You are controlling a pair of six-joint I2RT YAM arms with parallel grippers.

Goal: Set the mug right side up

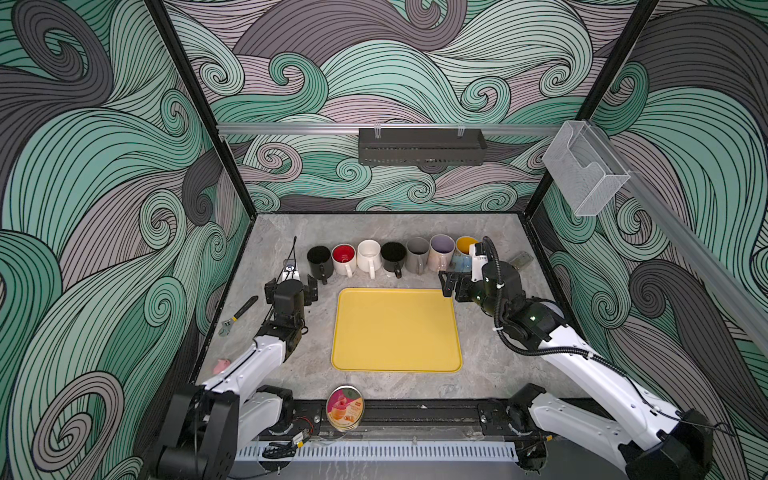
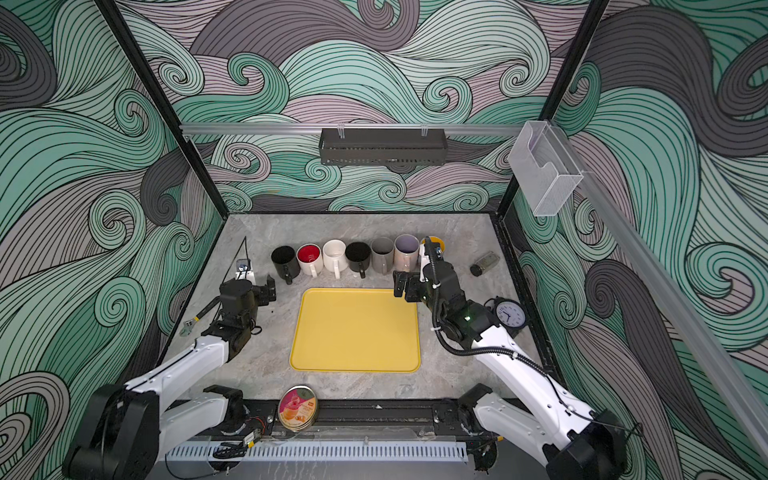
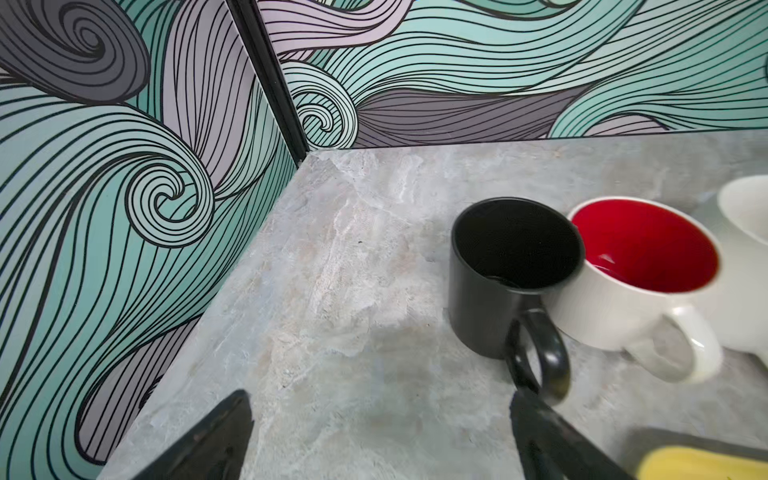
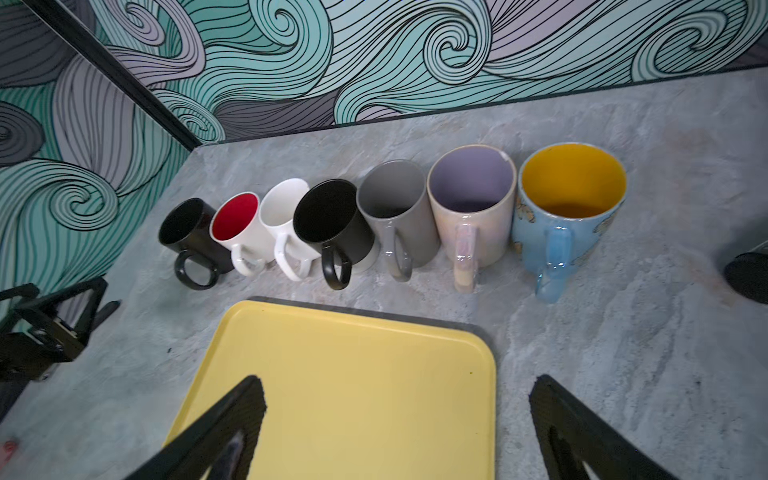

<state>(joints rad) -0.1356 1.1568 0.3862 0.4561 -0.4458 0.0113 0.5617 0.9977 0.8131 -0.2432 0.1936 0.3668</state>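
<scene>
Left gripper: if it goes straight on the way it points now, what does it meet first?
Probably the handle of the leftmost black mug, just ahead of one open jaw; between the jaws only bare table shows. Depth is unclear.

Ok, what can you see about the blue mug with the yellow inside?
The blue mug looks like shiny glazed ceramic: pale blue outside with brownish patches, deep yellow inside. It stands upright, mouth up, on the grey table, at the right end of the mug row. Its thick blue handle points away from the back wall. The lilac-lined mug sits close beside it; whether they touch, I cannot tell.
</scene>
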